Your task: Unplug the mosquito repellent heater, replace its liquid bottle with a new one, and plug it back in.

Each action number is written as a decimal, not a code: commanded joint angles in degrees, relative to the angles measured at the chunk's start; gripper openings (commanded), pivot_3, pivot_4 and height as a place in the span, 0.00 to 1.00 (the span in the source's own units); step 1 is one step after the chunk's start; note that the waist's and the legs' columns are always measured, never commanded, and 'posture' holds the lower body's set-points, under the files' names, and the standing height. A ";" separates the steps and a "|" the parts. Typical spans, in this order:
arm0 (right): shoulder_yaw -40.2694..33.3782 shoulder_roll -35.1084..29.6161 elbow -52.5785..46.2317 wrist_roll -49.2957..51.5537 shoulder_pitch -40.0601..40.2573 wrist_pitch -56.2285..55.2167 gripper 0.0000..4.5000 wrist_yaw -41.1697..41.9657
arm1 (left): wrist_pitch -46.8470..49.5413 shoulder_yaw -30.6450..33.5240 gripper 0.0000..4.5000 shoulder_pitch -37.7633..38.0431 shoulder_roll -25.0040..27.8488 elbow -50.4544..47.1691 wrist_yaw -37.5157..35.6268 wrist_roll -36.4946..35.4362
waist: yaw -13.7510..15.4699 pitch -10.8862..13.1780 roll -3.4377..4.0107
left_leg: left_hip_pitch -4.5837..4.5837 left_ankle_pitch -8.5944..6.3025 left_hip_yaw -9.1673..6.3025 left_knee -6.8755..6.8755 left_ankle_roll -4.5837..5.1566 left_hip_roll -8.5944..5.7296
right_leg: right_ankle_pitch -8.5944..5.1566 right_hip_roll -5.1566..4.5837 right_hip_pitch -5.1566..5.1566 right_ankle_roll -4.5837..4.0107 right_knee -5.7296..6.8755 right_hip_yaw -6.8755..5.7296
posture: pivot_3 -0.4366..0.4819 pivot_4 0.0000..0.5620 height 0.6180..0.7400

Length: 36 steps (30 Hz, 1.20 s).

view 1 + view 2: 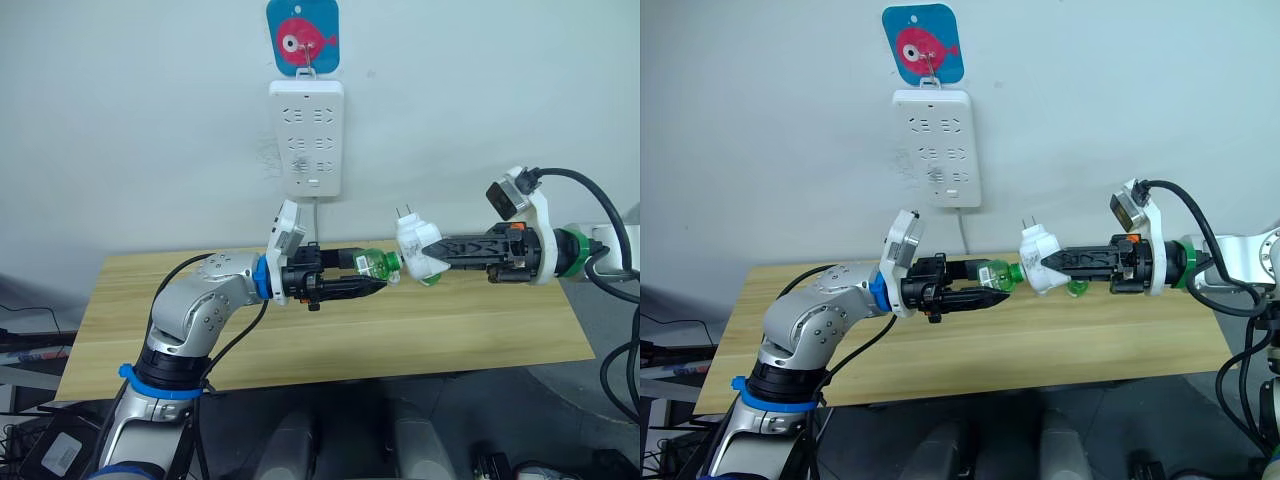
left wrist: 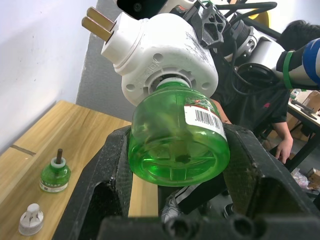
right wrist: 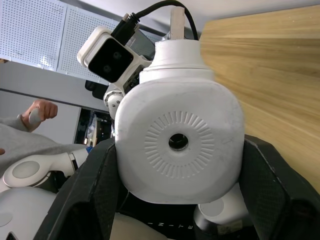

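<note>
left arm [image 1: 205,310]: silver-grey shell, blue rings, black cable
right arm [image 1: 590,250]: white shell, green ring, thick black cables
left gripper [image 1: 372,287]: black fingers
right gripper [image 1: 432,255]: black fingers
wrist cameras: white housings

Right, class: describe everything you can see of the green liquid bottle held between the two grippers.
The green liquid bottle is small, round and translucent, plastic by the look of it, with a barcode label on its side. It lies roughly horizontal above the wooden table, its body clamped between the left gripper's black fingers. Its neck sits in the collar of the white mosquito repellent heater, which the right gripper holds.
</note>
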 commanded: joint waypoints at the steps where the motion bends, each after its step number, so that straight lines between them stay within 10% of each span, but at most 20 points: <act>1: 0.70 -0.22 -3.05 3.29 -0.47 -1.16 0.66 -1.15 | -1.90 -1.19 0.51 -0.48 -1.18 -3.18 -0.81 -1.07 | 0.00 0.00 0.00 | 0.00 0.00 0.00 0.00 0.00 0.00 | 0.00 0.00 0.00 0.00 0.00 0.00 | 0.37 0.43 1.00; 17: 1.63 0.78 -9.34 3.71 1.32 -4.34 0.66 -2.36 | -2.86 -2.39 0.51 -0.55 -3.25 -2.93 0.46 -0.10 | 0.00 0.00 0.00 | 0.00 0.00 0.01 0.00 0.00 0.00 | 0.00 0.00 -0.01 0.00 0.00 0.00 | 0.36 0.43 1.00; 22: 1.57 -0.39 -10.99 3.71 3.29 -4.25 0.99 -1.80 | -3.75 -1.49 0.51 -1.47 -3.30 -0.83 1.18 0.74 | 0.02 0.01 -0.01 | -0.01 0.00 0.01 0.01 0.00 0.00 | 0.00 0.00 0.00 0.00 -0.01 0.00 | 0.37 0.44 1.00; 36: 0.91 -5.71 -17.84 0.78 9.90 -4.36 0.99 3.12 | -5.01 -0.79 0.51 -3.40 -3.35 1.51 1.08 1.20 | -0.02 0.01 -0.01 | 0.02 0.00 0.05 0.02 0.01 0.01 | 0.00 0.02 0.00 0.00 0.01 -0.01 | 0.36 0.44 1.00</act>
